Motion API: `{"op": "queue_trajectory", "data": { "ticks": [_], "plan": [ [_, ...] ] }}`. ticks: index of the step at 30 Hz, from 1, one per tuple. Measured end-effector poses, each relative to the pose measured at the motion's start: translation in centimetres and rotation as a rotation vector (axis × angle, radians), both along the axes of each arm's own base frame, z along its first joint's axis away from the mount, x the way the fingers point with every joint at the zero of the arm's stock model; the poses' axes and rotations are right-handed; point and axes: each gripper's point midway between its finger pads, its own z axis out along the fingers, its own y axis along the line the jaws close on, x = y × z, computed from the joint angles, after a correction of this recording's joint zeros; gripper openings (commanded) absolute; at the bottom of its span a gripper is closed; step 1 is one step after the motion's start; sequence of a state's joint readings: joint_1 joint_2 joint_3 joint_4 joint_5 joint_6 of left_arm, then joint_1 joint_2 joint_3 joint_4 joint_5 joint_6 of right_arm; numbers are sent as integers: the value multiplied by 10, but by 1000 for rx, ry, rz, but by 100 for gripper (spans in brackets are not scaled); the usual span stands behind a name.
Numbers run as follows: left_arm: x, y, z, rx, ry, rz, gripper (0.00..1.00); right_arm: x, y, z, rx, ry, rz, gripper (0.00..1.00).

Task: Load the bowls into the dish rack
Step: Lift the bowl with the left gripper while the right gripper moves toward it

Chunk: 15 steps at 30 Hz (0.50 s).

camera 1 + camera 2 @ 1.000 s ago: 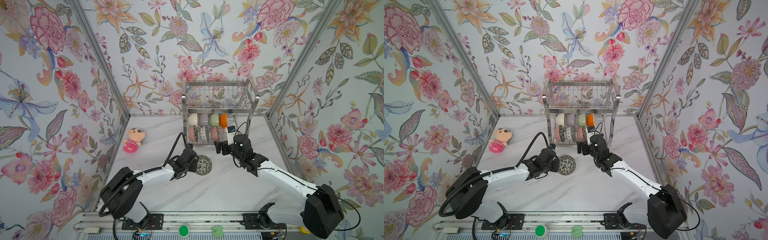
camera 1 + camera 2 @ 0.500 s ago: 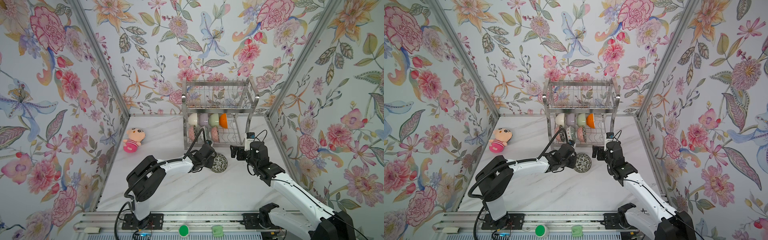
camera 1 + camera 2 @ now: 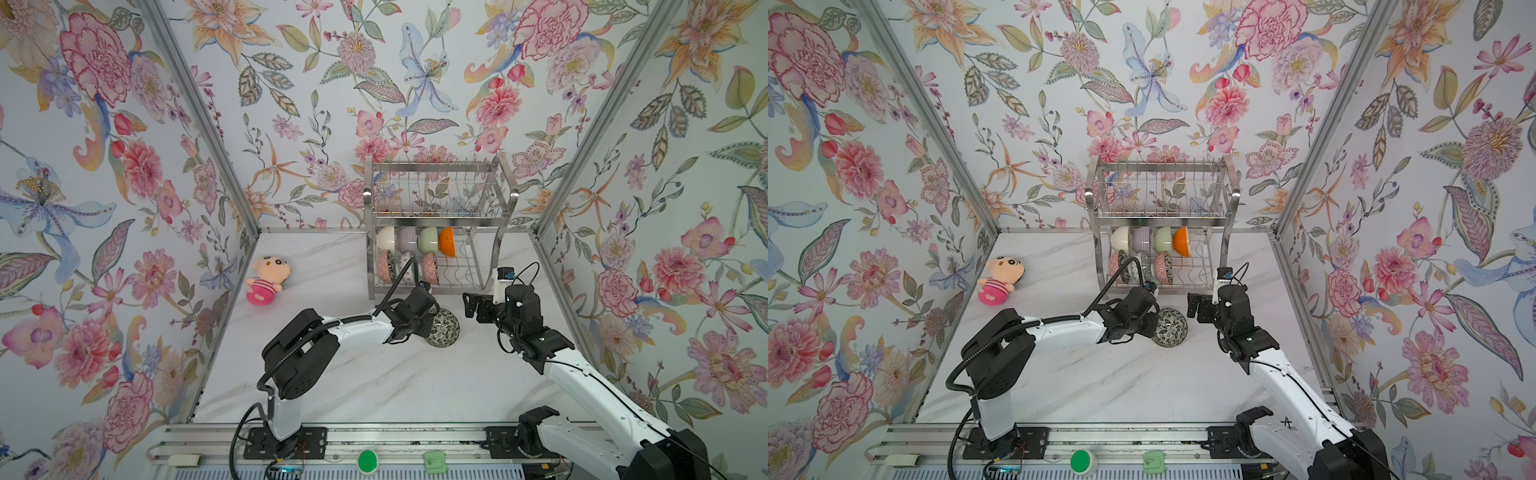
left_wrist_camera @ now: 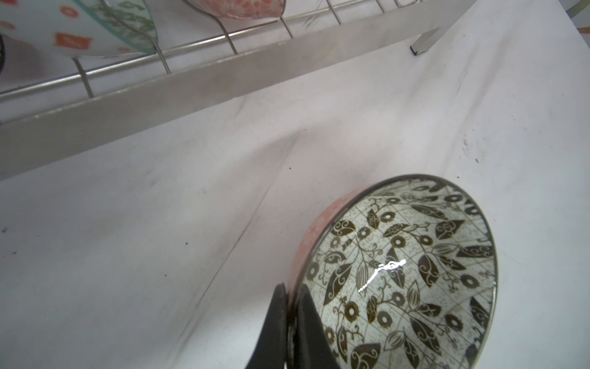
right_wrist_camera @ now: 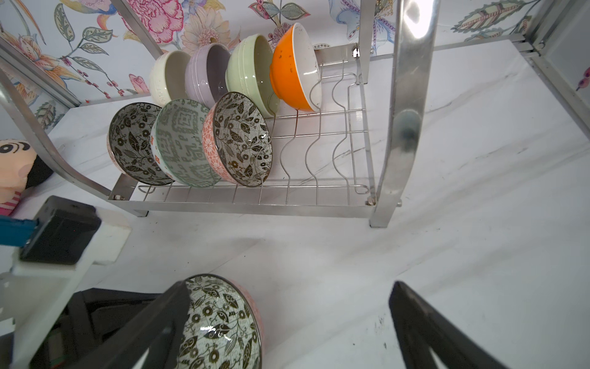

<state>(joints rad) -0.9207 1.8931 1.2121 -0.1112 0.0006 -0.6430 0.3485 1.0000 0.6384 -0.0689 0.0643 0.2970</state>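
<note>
My left gripper [image 4: 292,306] is shut on the rim of a leaf-patterned bowl [image 4: 402,271] with a pink outside. It holds the bowl [image 3: 444,328] tilted low over the table, in front of the dish rack [image 3: 440,195]. My right gripper [image 5: 287,306] stands open just right of that bowl [image 5: 220,319], holding nothing. In the rack's lower tier stand cream [image 5: 166,76], lilac [image 5: 204,73], green [image 5: 247,70] and orange [image 5: 289,73] bowls. Three patterned bowls [image 5: 191,143] stand in front of them.
A pink plush doll [image 3: 266,280] lies at the table's left, near the wall. The rack's flat metal leg [image 5: 405,127] stands close ahead of my right gripper. Wire slots [image 5: 325,140] right of the patterned bowls hold nothing. The rack's upper tier [image 3: 1163,195] holds nothing.
My left arm has carried the leaf-patterned bowl to the right, to the front of the rack. My right gripper drew back from the rack toward the right and stays open.
</note>
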Motion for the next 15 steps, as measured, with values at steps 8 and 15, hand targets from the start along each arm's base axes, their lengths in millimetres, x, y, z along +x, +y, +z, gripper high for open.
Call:
{"op": "queue_trajectory", "data": {
  "ticks": [8, 15],
  "plan": [
    [3, -10, 10, -47, -8, -10, 18, -2, 5, -1, 27, 11, 21, 99],
    [3, -11, 11, -53, -7, -9, 26, -5, 6, -9, 34, 33, 31, 99]
  ]
}}
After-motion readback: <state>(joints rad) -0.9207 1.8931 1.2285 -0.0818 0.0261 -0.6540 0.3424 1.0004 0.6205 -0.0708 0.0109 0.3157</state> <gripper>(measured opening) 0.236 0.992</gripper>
